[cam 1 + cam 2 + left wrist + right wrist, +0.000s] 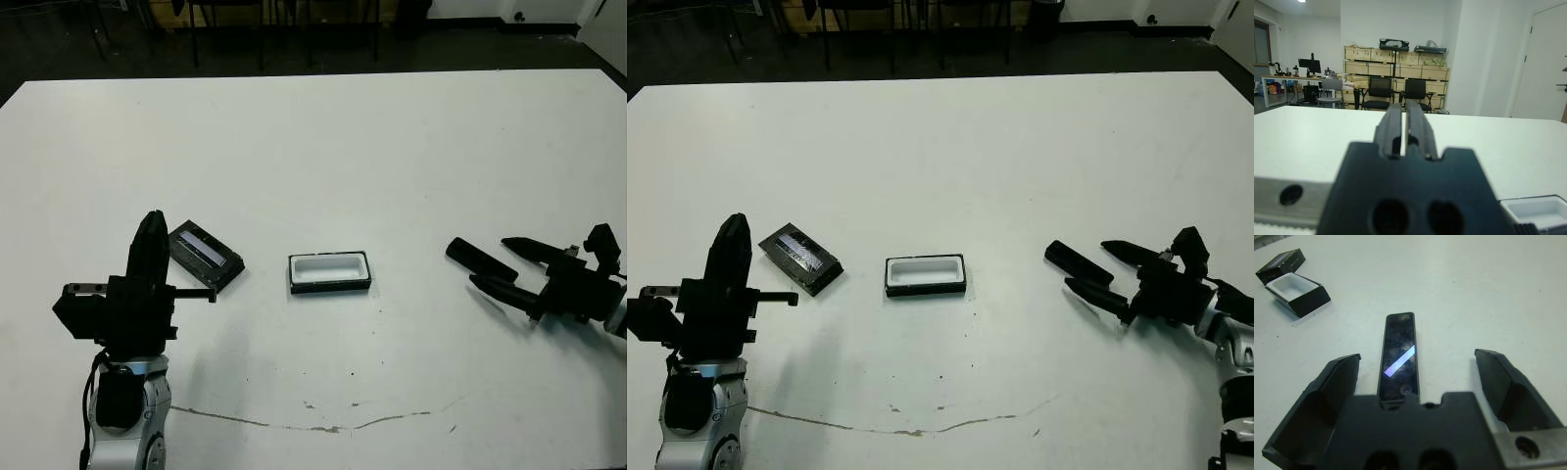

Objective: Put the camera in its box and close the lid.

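Camera: flat on the white table, right side, lying between my right gripper's wide-spread fingers, untouched. Box: centre, open, white lining up. Lid: just left of box, apart. My left gripper: fingers together, holding nothing, beside the lid.

The right pincer's black body covers the near end of the camera in the right wrist view. In the left wrist view only a corner of the box shows, cut by the picture's edge.
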{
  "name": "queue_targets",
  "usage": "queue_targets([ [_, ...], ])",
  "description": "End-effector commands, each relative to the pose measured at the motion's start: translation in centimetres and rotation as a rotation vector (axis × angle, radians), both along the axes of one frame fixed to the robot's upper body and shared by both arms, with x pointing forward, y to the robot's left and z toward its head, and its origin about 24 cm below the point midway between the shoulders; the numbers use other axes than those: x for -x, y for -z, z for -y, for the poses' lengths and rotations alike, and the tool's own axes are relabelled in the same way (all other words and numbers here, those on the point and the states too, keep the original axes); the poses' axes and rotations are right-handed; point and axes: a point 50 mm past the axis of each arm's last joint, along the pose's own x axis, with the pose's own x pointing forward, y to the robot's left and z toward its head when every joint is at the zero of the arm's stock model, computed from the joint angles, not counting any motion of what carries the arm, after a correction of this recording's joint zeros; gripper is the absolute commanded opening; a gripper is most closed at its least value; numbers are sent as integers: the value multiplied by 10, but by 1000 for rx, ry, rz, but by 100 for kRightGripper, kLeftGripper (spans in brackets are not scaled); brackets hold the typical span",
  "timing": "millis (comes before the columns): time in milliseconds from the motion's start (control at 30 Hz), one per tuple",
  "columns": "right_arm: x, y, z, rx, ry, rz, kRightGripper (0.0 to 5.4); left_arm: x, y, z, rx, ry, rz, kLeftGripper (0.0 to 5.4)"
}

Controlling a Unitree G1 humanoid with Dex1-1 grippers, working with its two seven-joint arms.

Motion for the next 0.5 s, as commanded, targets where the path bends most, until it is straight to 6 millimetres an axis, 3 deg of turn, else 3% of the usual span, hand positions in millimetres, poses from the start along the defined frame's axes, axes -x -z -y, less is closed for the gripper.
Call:
queue_targets([
  [33, 8, 15, -2, -11, 6, -45, 539, 2, 5, -2, -14, -14, -38, 0],
  [500, 15, 25, 0, -40, 76, -61, 539, 4, 6, -1, -15, -15, -49, 0],
])
